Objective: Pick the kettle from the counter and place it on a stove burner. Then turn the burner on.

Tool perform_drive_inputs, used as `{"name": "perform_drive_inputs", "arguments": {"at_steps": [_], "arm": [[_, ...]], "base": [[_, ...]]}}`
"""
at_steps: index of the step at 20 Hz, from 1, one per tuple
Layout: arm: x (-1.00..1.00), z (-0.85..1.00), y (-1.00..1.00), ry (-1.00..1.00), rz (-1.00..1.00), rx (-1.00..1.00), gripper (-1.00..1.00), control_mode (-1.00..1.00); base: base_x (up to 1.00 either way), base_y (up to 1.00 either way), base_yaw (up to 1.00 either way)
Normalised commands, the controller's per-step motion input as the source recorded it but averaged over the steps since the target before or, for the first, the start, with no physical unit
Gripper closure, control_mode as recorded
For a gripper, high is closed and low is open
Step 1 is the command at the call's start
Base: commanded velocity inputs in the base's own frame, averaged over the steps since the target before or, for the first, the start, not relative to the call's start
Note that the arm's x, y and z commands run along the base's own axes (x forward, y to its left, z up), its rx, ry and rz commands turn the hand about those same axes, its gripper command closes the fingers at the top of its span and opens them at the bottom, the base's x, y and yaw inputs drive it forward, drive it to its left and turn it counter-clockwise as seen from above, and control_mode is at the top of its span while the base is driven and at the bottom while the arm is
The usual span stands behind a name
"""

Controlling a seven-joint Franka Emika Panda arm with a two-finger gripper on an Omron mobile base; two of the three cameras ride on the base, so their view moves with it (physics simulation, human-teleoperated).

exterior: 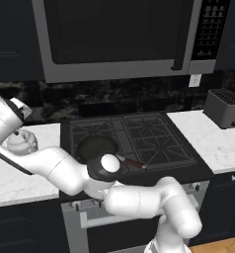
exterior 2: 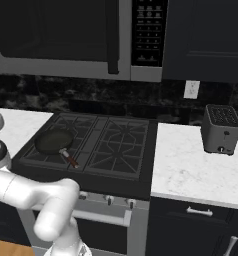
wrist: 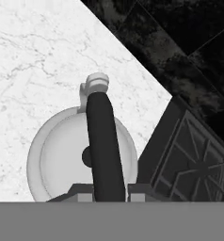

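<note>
While the gripper (wrist: pixel 110 189) straddles the handle, grip uncertain | one kettle (wrist: pixel 62 155) on counter (wrist: pixel 34 61), one pan (exterior: pixel 96 147), one toaster (exterior: pixel 224 108) | spout and handle axis point away from the hand camera

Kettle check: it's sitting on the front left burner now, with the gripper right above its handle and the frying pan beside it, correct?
Not quite. The kettle is on the white marble counter left of the cooktop, not on a burner; the hand view shows marble under it and the grate off to the side. The gripper is right above its handle, fingertips either side. The front left burner holds the frying pan.
</note>
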Motion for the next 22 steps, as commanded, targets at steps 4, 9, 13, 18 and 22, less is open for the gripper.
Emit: {"name": "perform_drive_inputs", "arguments": {"at_steps": [4,9,13,18,22], "arm": [[-0.71,0.43,-1.00,-0.52,-0.03,0.00,1.00,-1.00],[-0.47,0.42,-1.00,-0.40,-0.06,0.00,1.00,-1.00],[-0.29,0.22,-1.00,-0.23,-0.06,0.00,1.00,-1.00],[-0.12,0.08,-1.00,-0.13,-0.05,0.00,1.00,-1.00],[-0.03,0.19,-1.00,-0.06,-0.06,0.01,1.00,-1.00]], "base": [[0.00,0.00,0.00],[0.00,0.00,0.00],[0.00,0.00,0.00],[0.00,0.00,0.00],[0.00,0.00,0.00]]}}
